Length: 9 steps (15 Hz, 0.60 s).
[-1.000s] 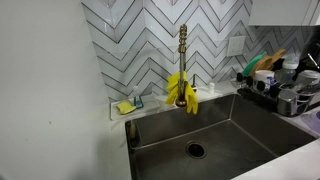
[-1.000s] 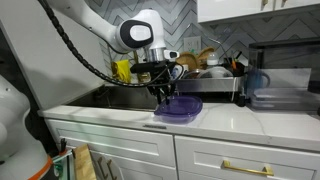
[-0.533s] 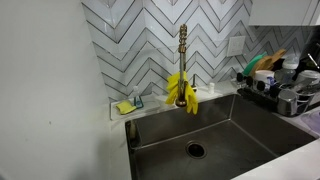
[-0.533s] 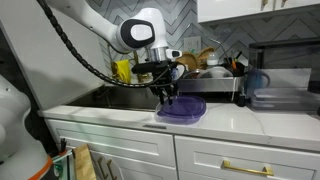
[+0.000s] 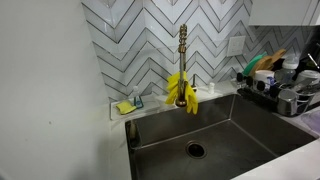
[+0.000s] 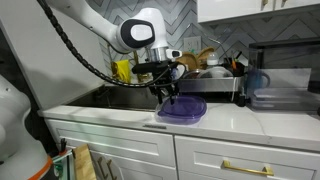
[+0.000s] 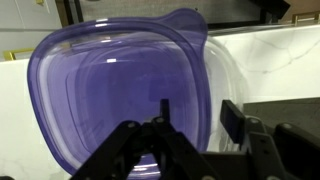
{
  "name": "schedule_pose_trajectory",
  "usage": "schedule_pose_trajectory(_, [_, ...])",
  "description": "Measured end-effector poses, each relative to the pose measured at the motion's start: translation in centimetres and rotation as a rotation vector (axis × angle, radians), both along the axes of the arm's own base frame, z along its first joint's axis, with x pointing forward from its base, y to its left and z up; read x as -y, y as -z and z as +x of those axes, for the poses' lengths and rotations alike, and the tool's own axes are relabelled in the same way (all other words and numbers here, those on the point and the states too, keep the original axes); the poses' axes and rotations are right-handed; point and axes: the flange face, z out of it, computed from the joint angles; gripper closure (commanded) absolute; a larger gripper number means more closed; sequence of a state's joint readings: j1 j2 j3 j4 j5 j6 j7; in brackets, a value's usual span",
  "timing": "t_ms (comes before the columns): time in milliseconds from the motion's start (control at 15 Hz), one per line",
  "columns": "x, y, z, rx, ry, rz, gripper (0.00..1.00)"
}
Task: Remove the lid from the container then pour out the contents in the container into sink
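One purple container (image 7: pixel 120 90) on the table (image 6: pixel 240 118), one sink (image 5: pixel 250 125) near; my tool (image 6: pixel 168 99) hangs above the container, I cannot tell its grip.

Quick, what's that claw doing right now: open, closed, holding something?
Claw: down at the purple plastic piece on the counter; whether it is open or gripping cannot be told.

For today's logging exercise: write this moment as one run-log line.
gripper: low over purple container; jaws: unclear; container: on counter beside sink
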<state>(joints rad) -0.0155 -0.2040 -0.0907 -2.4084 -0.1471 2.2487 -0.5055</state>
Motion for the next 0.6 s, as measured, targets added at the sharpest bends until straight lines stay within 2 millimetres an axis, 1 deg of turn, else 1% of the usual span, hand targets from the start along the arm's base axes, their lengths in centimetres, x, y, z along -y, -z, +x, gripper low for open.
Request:
schedule_pose_trajectory(133, [-0.13, 0.02, 0.00, -0.001, -0.008, -0.001, 0.77])
schedule_pose_trajectory(200, [-0.19, 0.03, 0.01, -0.001, -0.011, -0.001, 0.87])
schedule_pose_trajectory(333, [-0.31, 0.06, 0.02, -0.002, -0.014, -0.001, 0.90])
schedule_pose_trajectory(467, [-0.44, 0.16, 0.02, -0.004, -0.018, -0.001, 0.97])
schedule_pose_trajectory(533, [-0.49, 0.23, 0.02, -0.005, -0.020, -0.001, 0.99])
schedule_pose_trajectory(600, [-0.54, 0.29, 0.01, -0.007, -0.021, -0.002, 0.98])
